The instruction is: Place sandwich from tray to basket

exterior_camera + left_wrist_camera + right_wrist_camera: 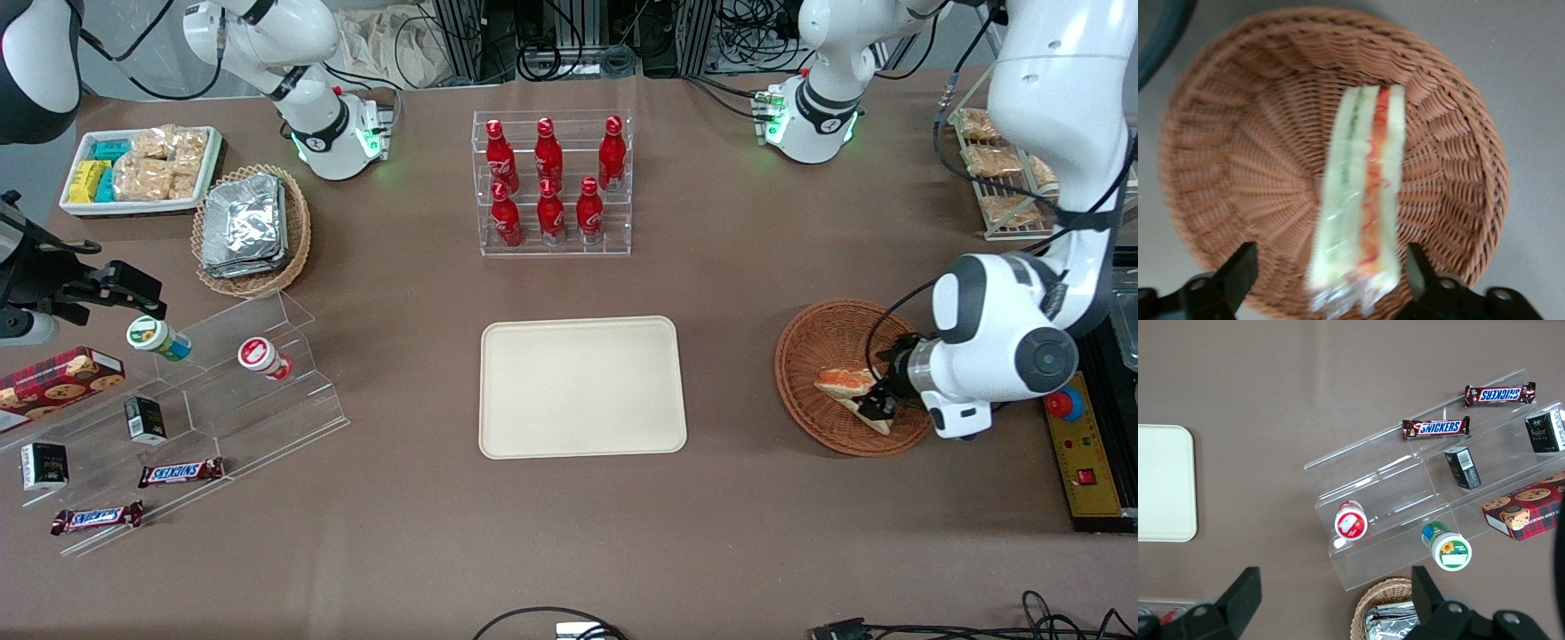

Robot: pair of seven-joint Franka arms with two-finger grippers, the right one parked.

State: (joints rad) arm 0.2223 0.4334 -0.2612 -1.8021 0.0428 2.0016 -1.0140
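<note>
My gripper [880, 402] is low over the brown wicker basket [805, 373], toward the working arm's end of the table. In the basket lies a wrapped triangular sandwich [845, 382], partly hidden by the gripper. In the left wrist view the gripper [1331, 270] stands open, one finger on each side of the sandwich [1361, 187] and apart from it. Wicker of the basket [1258, 160] shows around the sandwich. The wire tray [1013, 231], farther from the front camera than the basket, holds several wrapped sandwiches [994, 162].
A cream board [582, 387] lies beside the basket. Farther from the front camera stands a clear rack [556, 249] of red bottles. A black and yellow machine [1086, 453] with a red button is at the working arm's end. Cables [942, 151] hang along the working arm.
</note>
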